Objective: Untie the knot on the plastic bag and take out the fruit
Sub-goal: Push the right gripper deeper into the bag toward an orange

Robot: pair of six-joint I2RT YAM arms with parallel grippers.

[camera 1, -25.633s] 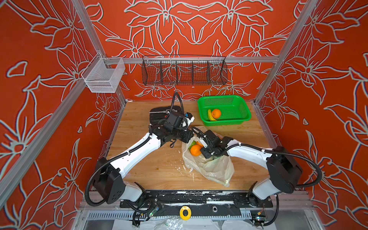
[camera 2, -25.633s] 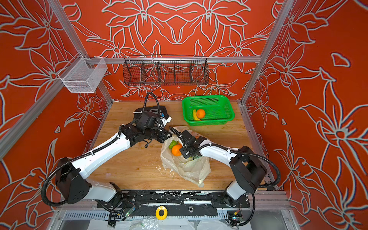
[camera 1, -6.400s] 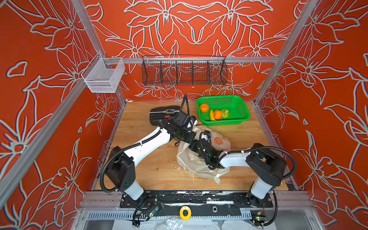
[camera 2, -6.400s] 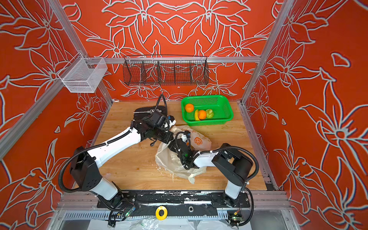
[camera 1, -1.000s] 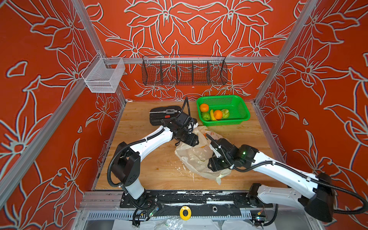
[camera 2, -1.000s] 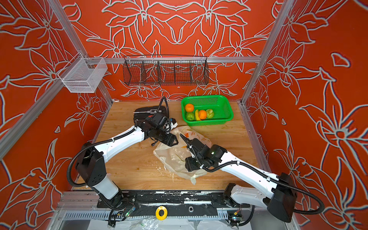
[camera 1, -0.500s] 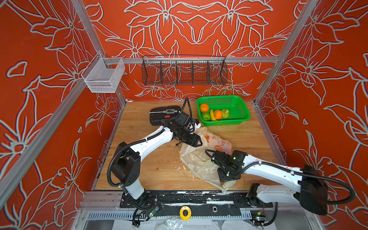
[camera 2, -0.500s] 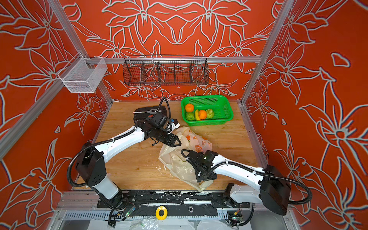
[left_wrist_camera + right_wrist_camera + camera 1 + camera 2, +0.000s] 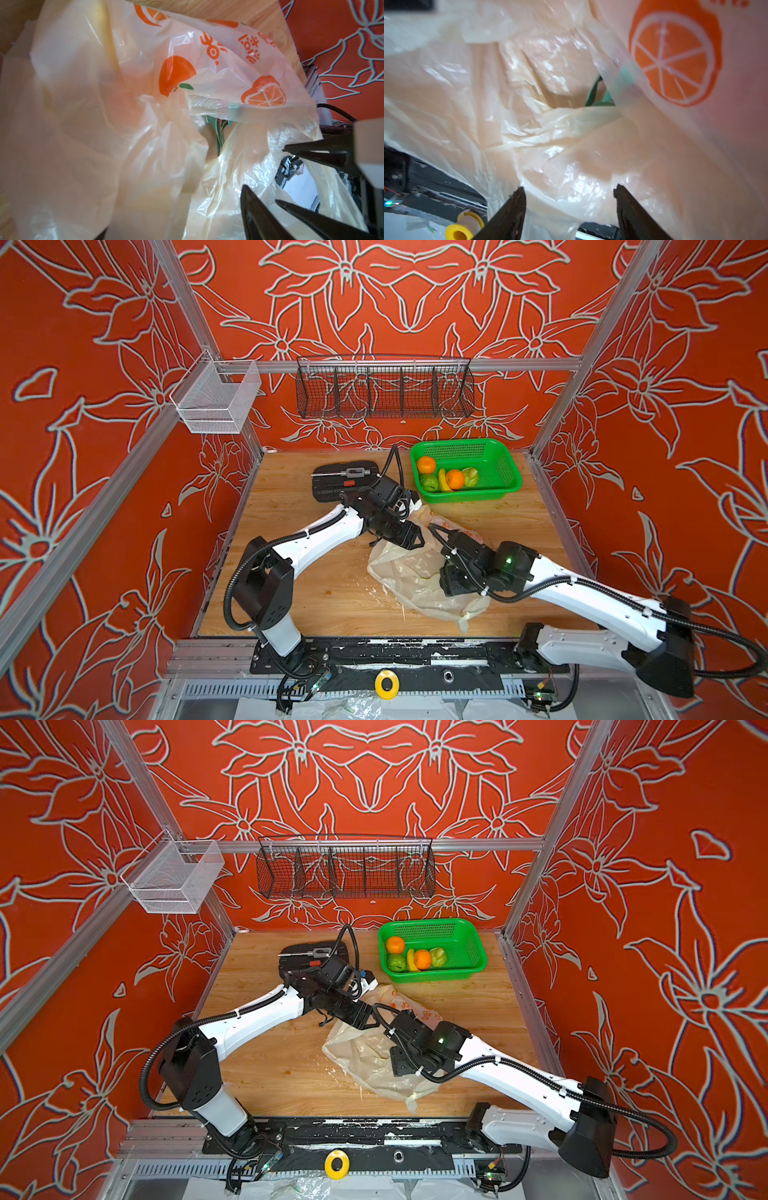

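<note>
Wooden tabletop [image 9: 316, 585] between red flowered walls [image 9: 104, 448] is where I work. On the left, my left arm [image 9: 316, 537] reaches far and across from its base, wrist turned toward the middle. My left claw [image 9: 413, 539] sits at the far left edge of the plastic bag [image 9: 411, 572]. In its wrist view the fingers stand apart with a loop of the bag's film lying about them, and I cannot tell whether they bear on it. The bag lies crumpled in the middle, its long axis running from the near edge of the table up toward the green basket [image 9: 490, 456], where some of the fruit [image 9: 455, 480] lies. I see no knot, and the mouth gapes. Deep in that mouth green pointed tips [image 9: 593, 93] show, one more piece, I judge, with the rest veiled by film. The next move turns on this: those tips lie straight ahead of my right claw [image 9: 569, 195], beyond a fold of plastic, and this arm is the nearer one. Its fingers are spread and hold nothing, with film just past the tips. My right arm [image 9: 582, 593] stretches low from the right base, forearm slanting in over the bag's right side.
</note>
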